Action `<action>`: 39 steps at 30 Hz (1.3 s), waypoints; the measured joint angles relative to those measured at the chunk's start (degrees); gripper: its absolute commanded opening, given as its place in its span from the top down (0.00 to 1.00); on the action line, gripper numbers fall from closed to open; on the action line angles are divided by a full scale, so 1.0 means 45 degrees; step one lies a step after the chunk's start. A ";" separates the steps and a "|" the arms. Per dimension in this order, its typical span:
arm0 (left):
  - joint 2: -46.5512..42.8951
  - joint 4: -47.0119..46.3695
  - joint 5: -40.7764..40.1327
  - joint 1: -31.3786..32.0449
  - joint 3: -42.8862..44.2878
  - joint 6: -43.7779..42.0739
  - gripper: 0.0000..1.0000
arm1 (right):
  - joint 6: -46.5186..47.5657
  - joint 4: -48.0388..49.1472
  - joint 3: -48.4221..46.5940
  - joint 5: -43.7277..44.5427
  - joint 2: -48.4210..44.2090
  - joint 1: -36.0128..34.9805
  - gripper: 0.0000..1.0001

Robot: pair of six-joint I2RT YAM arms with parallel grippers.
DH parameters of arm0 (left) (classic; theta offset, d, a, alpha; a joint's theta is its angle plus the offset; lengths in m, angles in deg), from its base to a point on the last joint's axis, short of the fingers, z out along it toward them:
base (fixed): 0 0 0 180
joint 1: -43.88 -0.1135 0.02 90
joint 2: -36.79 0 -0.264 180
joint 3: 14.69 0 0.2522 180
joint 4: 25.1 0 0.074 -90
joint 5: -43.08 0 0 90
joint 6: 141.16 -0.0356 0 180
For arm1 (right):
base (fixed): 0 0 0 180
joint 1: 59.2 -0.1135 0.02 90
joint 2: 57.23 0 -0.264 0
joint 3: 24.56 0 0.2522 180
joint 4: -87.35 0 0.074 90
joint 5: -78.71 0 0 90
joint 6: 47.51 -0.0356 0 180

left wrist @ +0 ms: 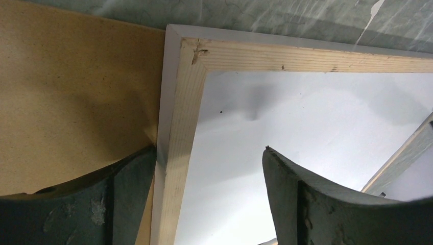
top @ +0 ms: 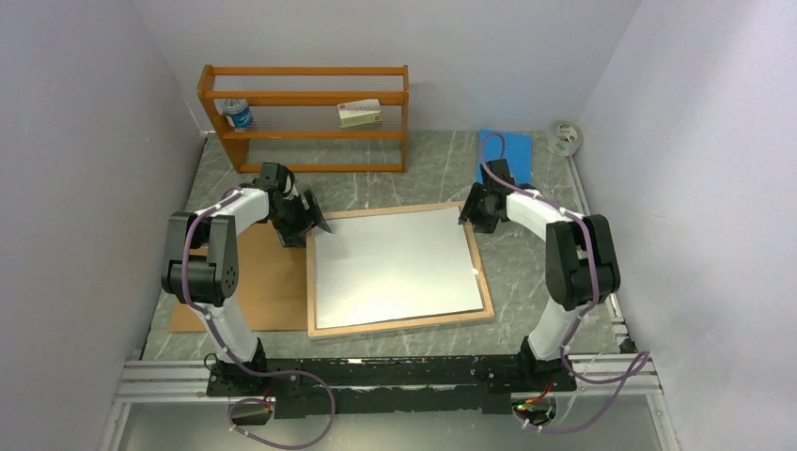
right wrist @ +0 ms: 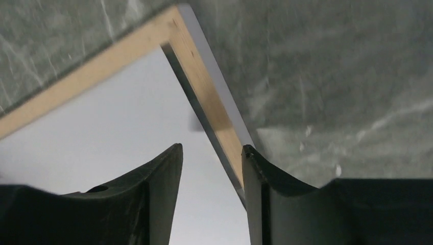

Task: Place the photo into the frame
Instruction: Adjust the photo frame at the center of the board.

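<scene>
Left gripper point(top: 308, 224) sits at the frame's far-left corner. From its wrist camera I see the jaws wide apart, straddling the left rail, one finger point(left wrist: 127, 204) over the board and the other over the white sheet. Right gripper point(top: 475, 214) is at the far-right corner, jaws also apart. They straddle the right rail, with a gap on the inner side, so nothing is clamped.

On the grey marbled table point(top: 526, 272) the frame point(top: 399, 325) lies flat at centre, wood side up. The photo point(top: 395, 263) lies inside it, white reverse up, filling nearly the whole opening. The brown board point(top: 268, 277) lies flat to the left, touching the frame's left rail, partly under my left arm.

At the far edge stands an orange shelf point(top: 305, 97) holding a bottle point(top: 238, 115) and a small box point(top: 360, 113). A blue pad point(top: 512, 150) and a tape roll point(top: 564, 138) sit far right, well apart from the frame.
</scene>
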 measured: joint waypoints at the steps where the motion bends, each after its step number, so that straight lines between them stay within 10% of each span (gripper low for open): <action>1: 0.0000 0.0000 0.0005 0.0000 0.0000 -0.0029 0.17 | 0.0053 0.0151 -0.0325 0.0005 0.0393 0.0000 0.57; 39: 0.0253 0.0053 0.0947 -0.0287 0.0097 -0.0641 0.19 | 0.0952 0.2492 -0.1885 -0.2108 0.2846 0.0102 0.53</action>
